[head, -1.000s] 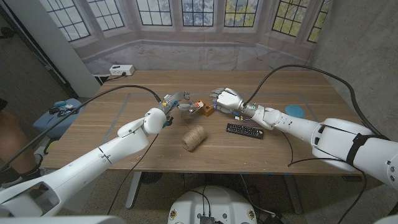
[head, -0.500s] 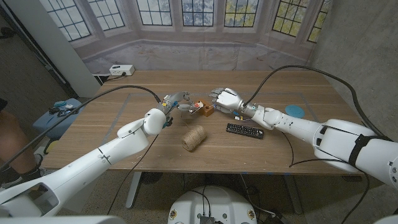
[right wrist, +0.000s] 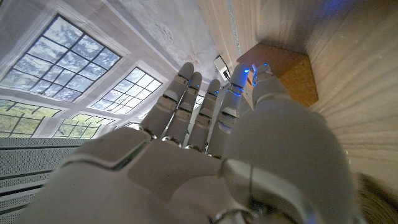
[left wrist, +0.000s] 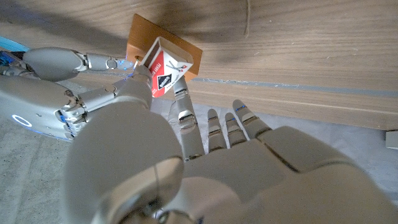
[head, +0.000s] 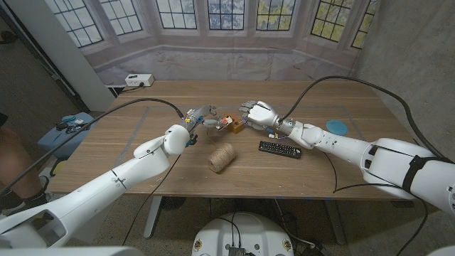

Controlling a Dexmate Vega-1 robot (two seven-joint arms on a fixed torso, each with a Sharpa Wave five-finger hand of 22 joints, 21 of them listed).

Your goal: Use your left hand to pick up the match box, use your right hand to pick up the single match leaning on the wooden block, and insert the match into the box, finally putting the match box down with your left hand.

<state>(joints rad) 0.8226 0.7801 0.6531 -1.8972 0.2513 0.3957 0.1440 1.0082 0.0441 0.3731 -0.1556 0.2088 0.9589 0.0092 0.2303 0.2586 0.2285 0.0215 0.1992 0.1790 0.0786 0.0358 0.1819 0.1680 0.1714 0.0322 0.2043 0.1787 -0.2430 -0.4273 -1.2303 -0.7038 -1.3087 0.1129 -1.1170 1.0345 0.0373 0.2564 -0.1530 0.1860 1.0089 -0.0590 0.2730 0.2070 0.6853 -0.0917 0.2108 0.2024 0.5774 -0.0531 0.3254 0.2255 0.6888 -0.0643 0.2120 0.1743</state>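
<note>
Match box held at the block, both hands meeting mid-table.

The match box (left wrist: 163, 70) is seen pinched in the left hand (left wrist: 186, 162) against the wooden block (left wrist: 186, 55), a grip left unclear in the head view, where the left hand (head: 201, 116) and right hand (head: 257, 112) flank the block (head: 235, 126). The match cannot be made out; whether the right hand (right wrist: 205, 149) holds anything cannot be told. Twine (head: 222, 158) and a remote (head: 279, 149) lie nearer.

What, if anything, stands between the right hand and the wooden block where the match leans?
Nothing visible. The right hand sits right beside the wooden block, fingers reaching over it. The left hand holds the match box just on the block's other side. The match itself is too small to make out.
</note>
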